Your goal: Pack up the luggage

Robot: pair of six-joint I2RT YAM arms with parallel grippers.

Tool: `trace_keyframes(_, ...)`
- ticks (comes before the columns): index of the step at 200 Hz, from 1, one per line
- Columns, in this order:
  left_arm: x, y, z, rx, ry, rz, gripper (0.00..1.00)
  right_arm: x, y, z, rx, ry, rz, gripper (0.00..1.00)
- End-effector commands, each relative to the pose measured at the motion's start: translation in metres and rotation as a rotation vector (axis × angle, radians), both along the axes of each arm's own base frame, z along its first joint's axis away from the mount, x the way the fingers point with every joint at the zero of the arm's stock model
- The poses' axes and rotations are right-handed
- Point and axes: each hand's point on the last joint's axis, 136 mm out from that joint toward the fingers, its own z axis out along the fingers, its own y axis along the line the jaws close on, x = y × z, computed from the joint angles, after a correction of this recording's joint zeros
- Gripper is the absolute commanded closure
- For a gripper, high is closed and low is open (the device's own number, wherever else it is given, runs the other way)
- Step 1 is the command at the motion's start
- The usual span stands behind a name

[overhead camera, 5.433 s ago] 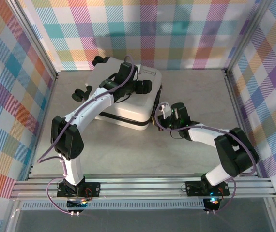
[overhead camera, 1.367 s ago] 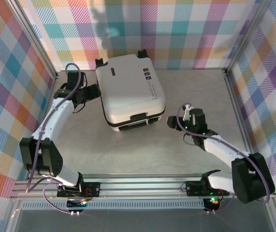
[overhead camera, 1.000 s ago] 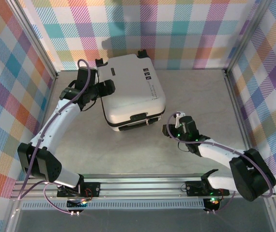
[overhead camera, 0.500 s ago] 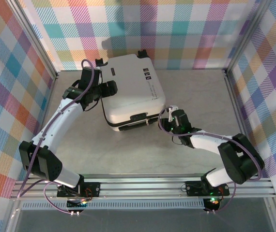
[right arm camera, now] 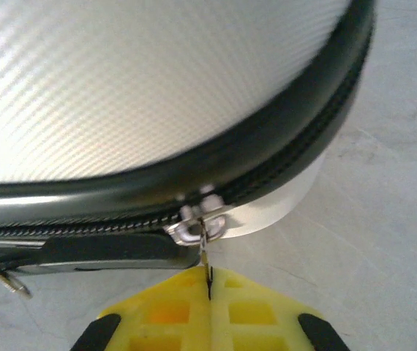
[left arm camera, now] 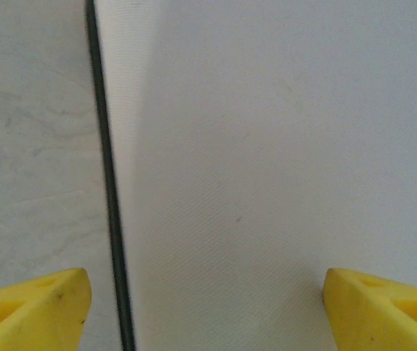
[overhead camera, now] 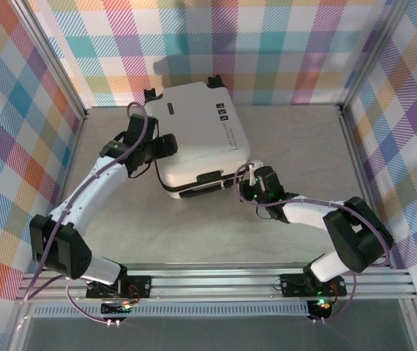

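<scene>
Top external view: the grey table (overhead camera: pixel 296 146) is the biggest thing. The luggage (overhead camera: pixel 201 135) lies flat on it with its lid down, toward 12 o'clock from the middle. It is white with a black zip line round its edge.

My left gripper (overhead camera: pixel 163 146) is at the luggage's 9 o'clock side. In the left wrist view its yellow fingers (left arm camera: pixel 33 307) stand wide apart, with the luggage's edge between them. I cannot tell if they touch it.

My right gripper (overhead camera: pixel 243 187) is at the luggage's 5 o'clock corner. In the right wrist view its fingers (right arm camera: pixel 172 314) are pressed together, clamped on the little metal zip pull (right arm camera: pixel 200 231).
</scene>
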Motion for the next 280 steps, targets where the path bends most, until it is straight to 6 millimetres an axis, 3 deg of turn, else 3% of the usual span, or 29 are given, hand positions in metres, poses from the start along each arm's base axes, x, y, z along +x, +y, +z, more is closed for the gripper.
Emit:
trace_keyframes(1, -0.021, 0.025, 0.006, 0.041, -0.026, 0.094, 0.17, 0.006, 0.004, 0.023, 0.006, -0.068, 0.016, 1.00)
trace_keyframes(25, -0.037, 0.038, -0.002, 0.057, -0.013, 0.134, 0.16, 0.003, 0.002, 0.025, -0.013, -0.080, 0.030, 1.00)
trace_keyframes(52, -0.047, 0.040, -0.027, 0.046, 0.036, 0.156, 0.16, 0.002, 0.002, 0.025, -0.026, -0.082, 0.043, 1.00)
trace_keyframes(107, -0.049, 0.022, -0.070, -0.045, 0.105, 0.140, 0.17, -0.003, 0.013, 0.026, -0.043, -0.101, 0.110, 1.00)
trace_keyframes(150, -0.047, 0.003, -0.077, -0.049, 0.114, 0.109, 0.18, -0.024, 0.049, 0.031, -0.082, -0.165, 0.299, 1.00)
trace_keyframes(216, -0.045, -0.003, -0.075, -0.046, 0.110, 0.104, 0.18, -0.051, 0.086, 0.022, -0.123, -0.177, 0.499, 1.00)
trace_keyframes(239, -0.045, 0.002, -0.074, -0.017, 0.110, 0.111, 0.17, -0.041, 0.074, 0.019, -0.140, -0.166, 0.403, 1.00)
trace_keyframes(261, -0.047, 0.004, -0.072, -0.004, 0.113, 0.113, 0.17, -0.017, 0.035, 0.024, -0.066, -0.088, 0.224, 1.00)
trace_keyframes(269, -0.048, 0.006, -0.068, -0.005, 0.105, 0.113, 0.17, -0.012, 0.021, 0.029, -0.039, -0.081, 0.169, 0.88)
trace_keyframes(280, -0.049, 0.008, -0.061, -0.001, 0.086, 0.113, 0.17, -0.008, 0.009, 0.037, -0.013, -0.084, 0.137, 0.81)
